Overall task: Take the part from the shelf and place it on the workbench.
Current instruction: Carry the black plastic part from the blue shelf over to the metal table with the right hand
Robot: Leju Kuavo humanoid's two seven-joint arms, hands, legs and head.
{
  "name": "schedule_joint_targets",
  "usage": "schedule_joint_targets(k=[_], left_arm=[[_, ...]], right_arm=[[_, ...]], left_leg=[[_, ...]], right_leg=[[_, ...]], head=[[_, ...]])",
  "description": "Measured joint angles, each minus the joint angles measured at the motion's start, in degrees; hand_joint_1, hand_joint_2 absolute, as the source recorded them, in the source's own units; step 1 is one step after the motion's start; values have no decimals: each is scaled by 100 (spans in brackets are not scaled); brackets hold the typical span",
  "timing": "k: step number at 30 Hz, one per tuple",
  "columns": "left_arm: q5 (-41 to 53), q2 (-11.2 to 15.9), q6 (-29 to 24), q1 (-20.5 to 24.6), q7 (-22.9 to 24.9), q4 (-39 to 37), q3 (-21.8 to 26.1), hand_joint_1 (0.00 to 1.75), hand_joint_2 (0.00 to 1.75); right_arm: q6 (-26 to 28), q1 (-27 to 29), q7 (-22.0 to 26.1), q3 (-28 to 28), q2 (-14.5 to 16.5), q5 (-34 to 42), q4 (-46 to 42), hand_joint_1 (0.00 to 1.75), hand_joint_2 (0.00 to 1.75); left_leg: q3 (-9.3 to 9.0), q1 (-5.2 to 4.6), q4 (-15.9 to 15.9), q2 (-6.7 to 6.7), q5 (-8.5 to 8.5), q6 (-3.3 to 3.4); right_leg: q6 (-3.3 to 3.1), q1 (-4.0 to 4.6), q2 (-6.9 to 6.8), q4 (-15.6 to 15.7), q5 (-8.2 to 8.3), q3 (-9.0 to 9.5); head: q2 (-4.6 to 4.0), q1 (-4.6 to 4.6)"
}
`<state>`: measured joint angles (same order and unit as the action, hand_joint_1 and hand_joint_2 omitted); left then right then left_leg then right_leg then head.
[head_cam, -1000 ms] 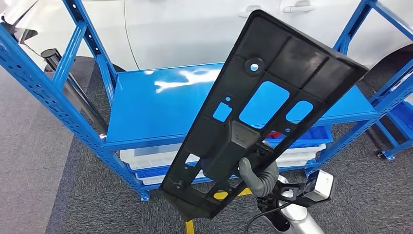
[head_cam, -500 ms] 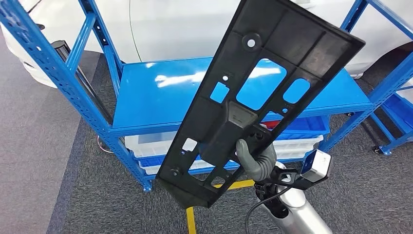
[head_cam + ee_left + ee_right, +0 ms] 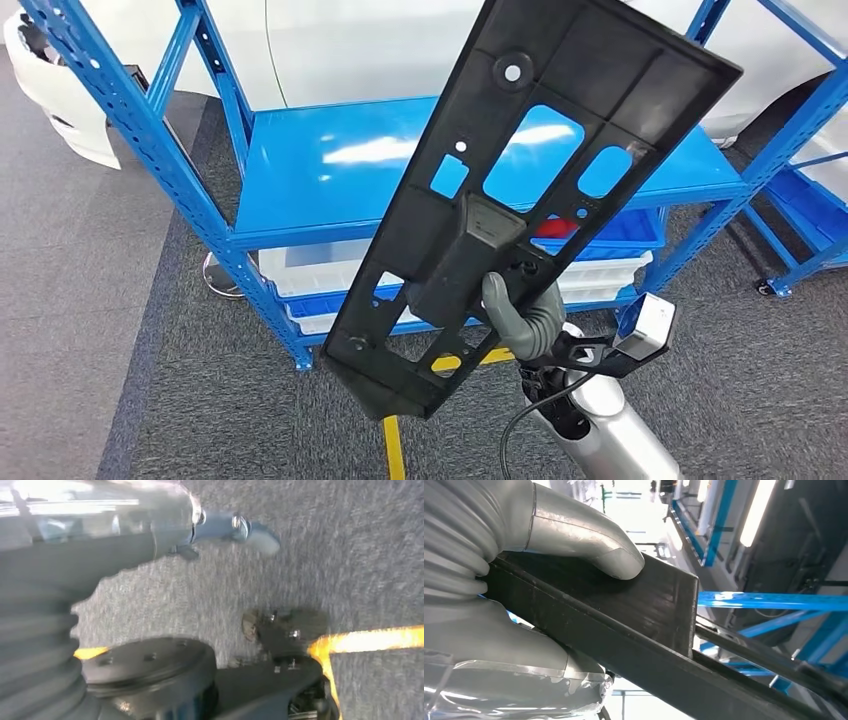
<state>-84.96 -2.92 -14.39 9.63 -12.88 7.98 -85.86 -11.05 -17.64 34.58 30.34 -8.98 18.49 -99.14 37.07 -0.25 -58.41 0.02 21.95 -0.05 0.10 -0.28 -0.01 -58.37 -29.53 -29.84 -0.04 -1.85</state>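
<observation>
1. Done: the right hand point(image 3: 525, 320) has its fingers point(image 3: 589, 540) gripping the black part point(image 3: 530, 190), held above and clear of the blue shelf point(image 3: 330, 175).
2. Left: placing it on the worktop; left hand is open and empty.

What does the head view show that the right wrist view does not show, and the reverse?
The head view alone gives the whole black part held up tilted, its cut-outs, the blue shelf behind it, the stacked bins under that shelf, the grey carpet and a yellow floor line. The right wrist view alone gives the close grip: the thumb pressed on the part's raised rib. Both show the right hand holding the part, and blue shelf beams.
</observation>
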Motion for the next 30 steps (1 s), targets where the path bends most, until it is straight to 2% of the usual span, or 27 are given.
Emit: schedule_joint_targets(k=[1,2,3,5,6,7,8,9,11,12,13,15,17,19,21,22,23,24,25,26,27,28,29,30], left_arm=[[-2,2,-1,-1,2,0,0,0,175],[-5,3,-3,-2,1,0,0,0,175],[-8,5,-7,-3,-1,0,1,0,175],[-14,6,-17,-5,-5,0,1,0,175],[-15,6,-23,-8,-7,0,1,0,175],[-17,6,-29,-10,-9,0,1,0,175],[-19,5,-36,-12,-10,0,1,0,175],[-22,5,-44,-11,-10,0,1,0,175],[-38,9,-61,-4,-13,0,1,0,175],[-46,13,-69,1,-17,0,1,0,175],[-55,16,-77,2,-23,0,1,0,175],[-69,18,-87,-7,-35,0,1,0,175],[-84,17,-91,-16,-49,0,1,0,175],[-102,15,-97,-18,-72,0,1,0,175],[-119,14,-99,-32,-92,0,1,0,175],[-123,14,-99,-43,-96,0,1,0,175],[-127,14,-98,-52,-99,0,1,0,175],[-128,14,-98,-59,-101,0,1,0,175],[-128,13,-96,-60,-102,0,1,0,175],[-128,13,-94,-55,-102,0,1,0,175],[-127,12,-92,-46,-102,0,1,0,175],[-126,12,-90,-38,-102,0,2,0,175],[-125,12,-89,-33,-102,0,2,0,175],[-123,13,-89,-34,-102,0,3,0,175]], right_arm=[[4,-8,1,5,-1,0,2,155,175],[13,-16,3,11,0,2,3,155,175],[26,-24,5,18,1,5,4,155,175],[63,-36,5,35,2,12,5,155,175],[85,-38,-3,45,2,14,6,155,175],[109,-42,-16,56,2,15,7,155,175],[137,-47,-33,66,2,18,7,155,175],[164,-57,-50,72,2,26,7,155,175],[202,-96,-71,78,2,61,7,155,175],[214,-119,-78,79,3,84,7,155,175],[225,-137,-85,82,8,104,7,155,175],[251,-157,-104,92,27,125,6,155,175],[268,-169,-126,102,45,127,4,155,175],[281,-190,-152,113,53,127,3,155,175],[314,-194,-190,130,56,124,2,155,175],[338,-189,-213,139,56,117,2,155,175],[362,-186,-231,148,57,110,2,155,175],[381,-188,-244,155,57,103,2,155,175],[389,-194,-250,161,58,99,2,155,175],[391,-200,-252,167,58,99,3,155,175],[391,-206,-251,172,59,98,1,155,175],[391,-208,-253,177,59,96,-1,155,175],[392,-207,-255,181,59,94,-2,155,175],[393,-208,-256,184,59,92,-4,155,175]], left_leg=[[21,7,-26,-2,28,-35],[66,13,-130,-4,140,-71],[147,25,-342,-6,332,-104],[376,49,-1035,-6,819,-161],[469,56,-1368,-5,974,-181],[487,59,-1561,-5,1021,-190],[400,59,-1543,-5,966,-187],[196,58,-1295,-6,840,-168],[-389,37,-440,-7,624,-88],[-598,17,-112,-7,573,-52],[-712,-2,83,-7,567,-19],[-717,-19,163,-6,543,29],[-720,13,254,7,472,93],[-710,40,320,21,404,141],[-668,39,311,22,387,156],[-651,39,294,21,385,155],[-639,42,273,8,387,148],[-631,46,247,-12,393,136],[-624,51,213,-40,408,114],[-603,52,176,-72,427,84],[-571,51,127,-101,443,53],[-532,52,90,-128,449,19],[-494,54,70,-153,443,-14],[-469,60,58,-181,432,-44]], right_leg=[[-50,-9,-7,14,35,-23],[-100,-19,-15,29,77,-52],[-141,-29,-24,43,122,-86],[-178,-25,-32,39,197,-179],[-180,-20,-33,36,233,-226],[-179,-15,-33,32,267,-273],[-175,-10,-32,28,298,-315],[-168,-3,-31,26,324,-348],[-144,14,-31,23,366,-389],[-120,18,-32,24,386,-397],[-92,17,-35,25,405,-403],[-24,11,-38,39,448,-410],[38,16,-29,-43,382,-465],[83,6,-15,-522,72,-691],[115,-16,-11,-1268,-276,-1022],[129,-28,-12,-1499,-330,-1117],[141,-42,-12,-1513,-271,-1106],[152,-58,-8,-1308,-120,-989],[163,-80,21,-927,81,-785],[167,-99,97,-554,209,-581],[153,-108,161,-270,288,-443],[128,-107,212,-112,308,-375],[92,-92,228,-85,281,-377],[48,-78,188,-79,295,-399]], head=[[0,-1],[0,-1],[0,-1],[0,-1],[0,-1],[0,-1],[0,-1],[0,-1],[0,-1],[0,-1],[0,-1],[0,-1],[0,-1],[0,-1],[0,-1],[0,-1],[0,-1],[0,-1],[0,-1],[0,0],[1,-1],[1,-1],[1,-1],[1,-2]])
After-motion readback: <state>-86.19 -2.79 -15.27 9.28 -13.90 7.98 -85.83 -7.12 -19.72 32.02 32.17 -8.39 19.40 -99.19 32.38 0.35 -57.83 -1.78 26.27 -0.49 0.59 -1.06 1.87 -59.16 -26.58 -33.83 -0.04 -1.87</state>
